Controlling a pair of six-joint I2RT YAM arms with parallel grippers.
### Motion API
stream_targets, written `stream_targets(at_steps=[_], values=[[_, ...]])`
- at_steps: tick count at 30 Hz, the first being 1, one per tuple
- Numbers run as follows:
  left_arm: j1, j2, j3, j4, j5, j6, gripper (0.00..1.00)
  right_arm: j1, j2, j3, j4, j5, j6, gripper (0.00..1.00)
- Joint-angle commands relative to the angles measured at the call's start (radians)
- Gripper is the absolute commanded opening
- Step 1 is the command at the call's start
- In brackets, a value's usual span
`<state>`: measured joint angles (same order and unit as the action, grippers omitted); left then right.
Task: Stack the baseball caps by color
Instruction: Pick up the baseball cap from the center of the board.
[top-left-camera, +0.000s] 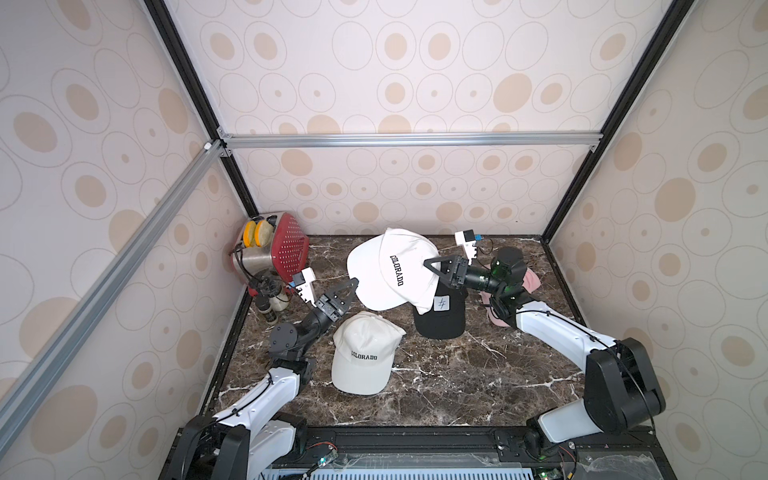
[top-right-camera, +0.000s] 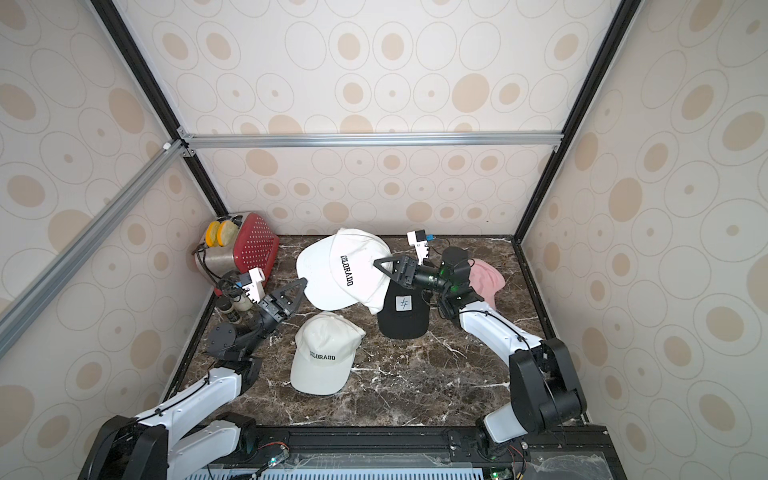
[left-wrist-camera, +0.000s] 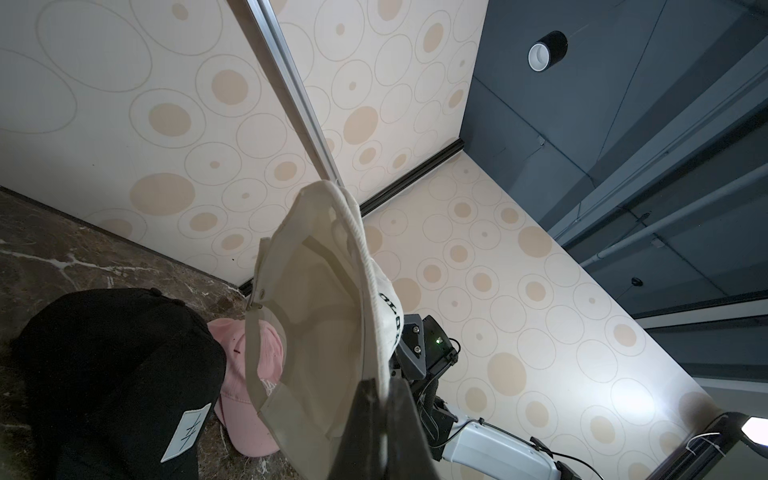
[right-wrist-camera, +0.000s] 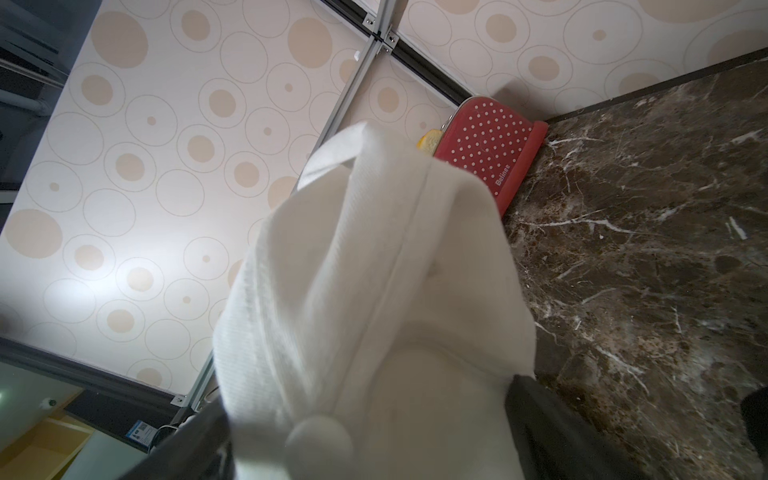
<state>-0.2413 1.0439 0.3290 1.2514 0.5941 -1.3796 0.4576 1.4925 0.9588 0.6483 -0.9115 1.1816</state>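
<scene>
Fabric like this weighs little and gives way: the raised white cap (top-left-camera: 390, 270) hangs above the counter (top-left-camera: 457, 382), partly over the black cap (top-left-camera: 440, 318), its crown creased and sagging. Only the brim looks stiff. The left end effector (top-left-camera: 352, 286) is clamped on the brim's edge, which seems the surest hold. The right end effector (top-left-camera: 430, 268) stands wide, its jaws either side of the soft crown near the top button, not pinching it; a squeeze there would probably just bunch cloth. The second white cap (top-left-camera: 365, 353) lies on the counter nearby, the likely base. A pink cap (top-left-camera: 532, 282) sits behind the right arm.
</scene>
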Motion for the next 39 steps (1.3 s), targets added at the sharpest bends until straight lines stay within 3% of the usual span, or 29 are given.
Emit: stream_targets(at_steps=[1, 10, 15, 24, 30, 36, 39], values=[[-0.006, -0.018, 0.002, -0.028, 0.01, 0.045, 0.0, 0.018, -0.001, 0.037, 0.11, -0.032, 0.046, 0.98], [-0.006, -0.038, 0.0, -0.284, -0.051, 0.177, 0.0, 0.022, -0.048, 0.036, 0.157, -0.043, 0.023, 0.92], [0.013, -0.074, 0.022, -0.447, -0.056, 0.23, 0.0, 0.013, -0.067, 0.029, 0.145, -0.073, 0.02, 0.7], [0.019, -0.018, 0.034, -0.383, -0.013, 0.207, 0.0, 0.014, -0.084, 0.027, 0.017, -0.107, -0.066, 0.59], [0.019, -0.001, 0.038, -0.326, -0.002, 0.177, 0.0, 0.019, -0.063, 0.029, -0.134, -0.099, -0.145, 0.59], [0.019, -0.013, 0.038, -0.323, 0.0, 0.177, 0.0, 0.029, -0.021, 0.041, -0.131, -0.103, -0.129, 0.56], [0.019, -0.009, 0.031, -0.334, -0.008, 0.182, 0.0, 0.029, -0.026, 0.041, -0.113, -0.091, -0.128, 0.48]])
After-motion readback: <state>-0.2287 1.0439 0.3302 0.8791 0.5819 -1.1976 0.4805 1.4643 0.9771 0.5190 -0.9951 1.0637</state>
